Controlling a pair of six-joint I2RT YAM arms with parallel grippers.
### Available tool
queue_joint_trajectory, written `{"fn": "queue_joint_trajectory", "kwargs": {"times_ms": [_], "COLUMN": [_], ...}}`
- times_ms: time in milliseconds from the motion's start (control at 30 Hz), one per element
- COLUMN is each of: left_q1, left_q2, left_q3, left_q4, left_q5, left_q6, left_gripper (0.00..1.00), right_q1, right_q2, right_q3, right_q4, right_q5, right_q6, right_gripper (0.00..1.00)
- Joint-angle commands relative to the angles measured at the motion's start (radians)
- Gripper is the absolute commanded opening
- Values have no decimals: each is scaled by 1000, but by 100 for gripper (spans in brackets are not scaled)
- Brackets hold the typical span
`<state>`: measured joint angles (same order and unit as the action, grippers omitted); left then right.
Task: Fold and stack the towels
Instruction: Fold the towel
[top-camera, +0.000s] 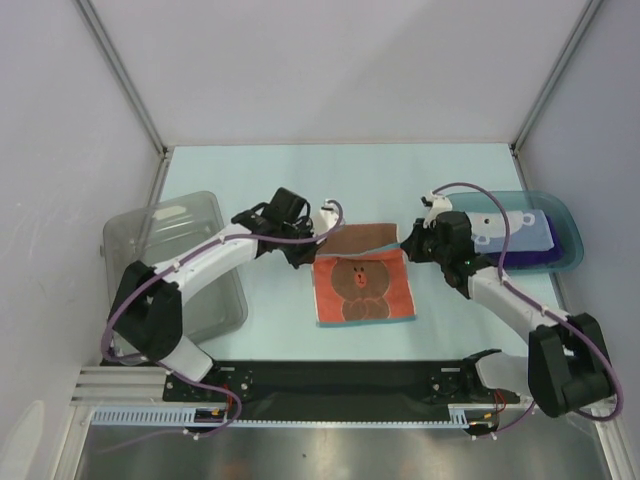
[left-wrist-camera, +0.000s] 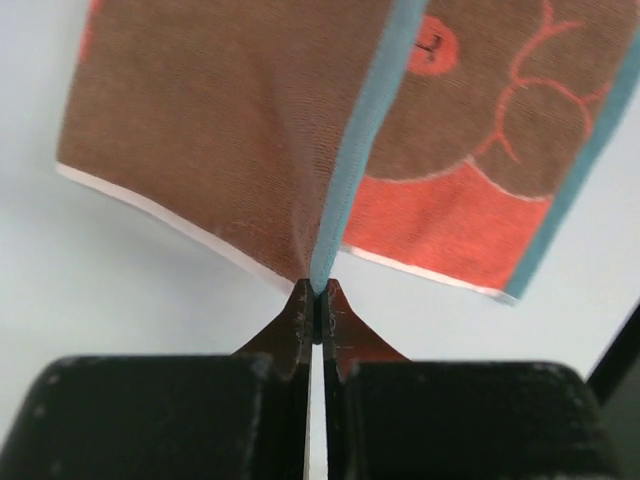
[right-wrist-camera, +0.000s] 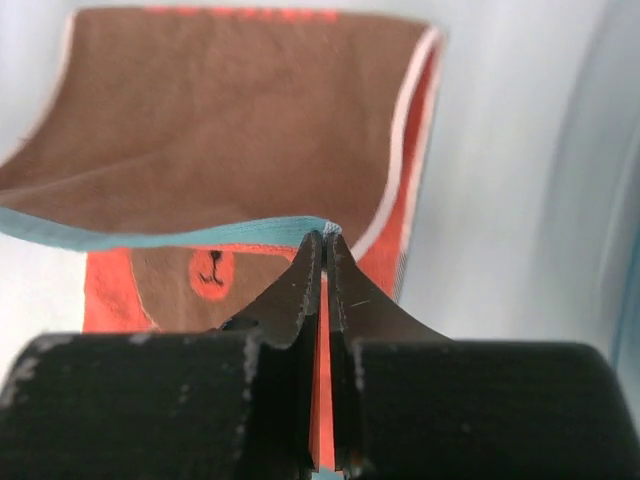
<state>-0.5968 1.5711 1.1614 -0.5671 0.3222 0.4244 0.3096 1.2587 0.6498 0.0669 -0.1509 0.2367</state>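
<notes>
An orange-brown towel (top-camera: 363, 288) with a brown bear print and teal edging lies on the table's middle. Its far edge is lifted, and the plain brown underside (top-camera: 360, 238) shows there. My left gripper (top-camera: 318, 240) is shut on the far left corner; in the left wrist view the teal hem (left-wrist-camera: 350, 170) runs into the pinched tips (left-wrist-camera: 318, 292). On the far right corner my right gripper (top-camera: 405, 241) is shut, its tips (right-wrist-camera: 326, 240) clamping the teal edge of the towel (right-wrist-camera: 230, 130). A light blue towel (top-camera: 512, 228) lies on a purple towel (top-camera: 530, 257) at the right.
The teal translucent tray (top-camera: 570, 240) holding the two towels sits at the right, just behind the right arm. A clear plastic bin (top-camera: 185, 250) stands at the left, under the left arm. White walls close in the table on three sides.
</notes>
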Motion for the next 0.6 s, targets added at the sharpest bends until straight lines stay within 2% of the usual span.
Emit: {"fn": "queue_joint_trajectory", "kwargs": {"times_ms": [0, 267, 567], "left_q1": [-49, -149, -202], "left_q2": [-106, -164, -137], "left_q3": [-46, -183, -247], "left_q4": [10, 52, 49], "left_q5": [-6, -57, -65], "left_q6": [-47, -128, -179], "left_gripper": [0, 0, 1], "right_q1": [26, 45, 66], "right_q2": [-109, -183, -202], "right_q3": [-35, -85, -118], "right_q4": [-133, -298, -358], "right_q5": [117, 151, 149], "right_q6": [52, 197, 262], "right_gripper": [0, 0, 0]}}
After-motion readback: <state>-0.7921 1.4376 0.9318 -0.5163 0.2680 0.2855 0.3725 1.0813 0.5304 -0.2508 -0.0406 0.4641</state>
